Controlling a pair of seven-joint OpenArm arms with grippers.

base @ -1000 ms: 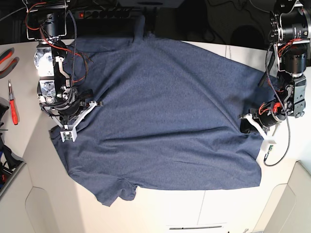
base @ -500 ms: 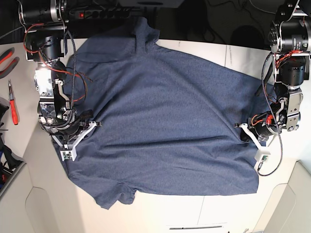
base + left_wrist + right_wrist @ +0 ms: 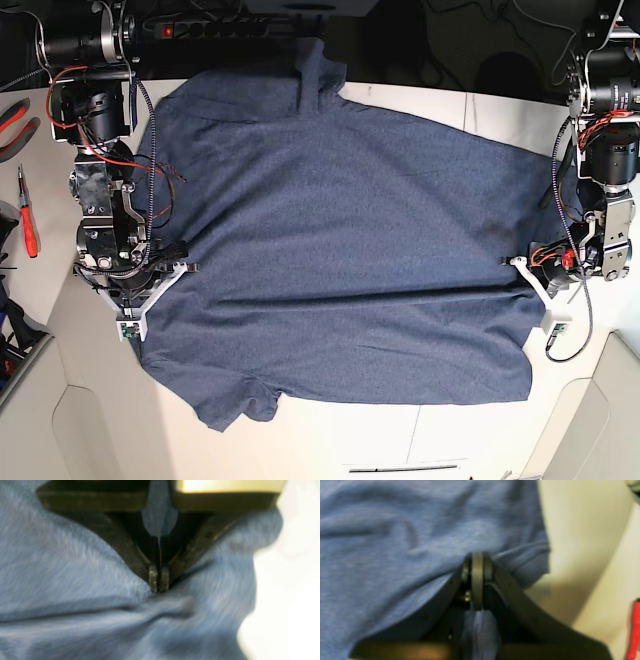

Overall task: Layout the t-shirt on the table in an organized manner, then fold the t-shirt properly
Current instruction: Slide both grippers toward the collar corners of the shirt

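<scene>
Both grippers, left (image 3: 532,283) and right (image 3: 150,297), stay clamped on the t-shirt (image 3: 340,240) edges and have pulled farther apart, so it now lies tauter and flatter across the table (image 3: 440,420), nearly laid out.

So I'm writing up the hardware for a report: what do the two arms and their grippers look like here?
Both arms are black and silver jointed segments with exposed red and black cables. The right gripper and the left gripper look white in the base view; the wrist views show dark V-shaped fingers narrowing to small flat pads.
</scene>
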